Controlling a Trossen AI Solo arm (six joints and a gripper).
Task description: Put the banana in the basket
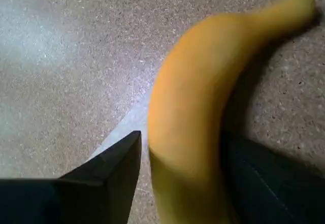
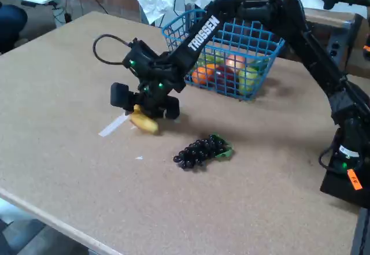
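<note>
Reaching down from a base at the right edge of the fixed view, black arm point(image 2: 300, 29) arched high over the counter point(image 2: 63, 168), forearm sloping down to the left, wrist bent low near the counter's middle. Jaws point(image 2: 145, 111) lowered right at the surface, straddling one banana point(image 2: 144, 122). Seen from the wrist view: one dark finger point(image 1: 109, 170) at lower left with a thin gap to the yellow skin, the other finger point(image 1: 269, 183) at lower right close against the fruit, banana point(image 1: 195, 112) running between them toward the upper right with its stem tip out past the fingers. Open around the banana, then, not yet clamped; contact on the right side hard to judge through the blur. Banana lying on the counter, well apart from the basket.

Counted: one blue wire basket point(image 2: 263, 64) behind the wrist, toward the back of the counter, holding about four round fruits, orange, red and yellow-green, partly hidden by the forearm. One bunch of dark grapes point(image 2: 199, 151) with a green leaf, near the banana on its right. One pale strip point(image 2: 113, 126) flat on the counter just left of the banana.
</note>
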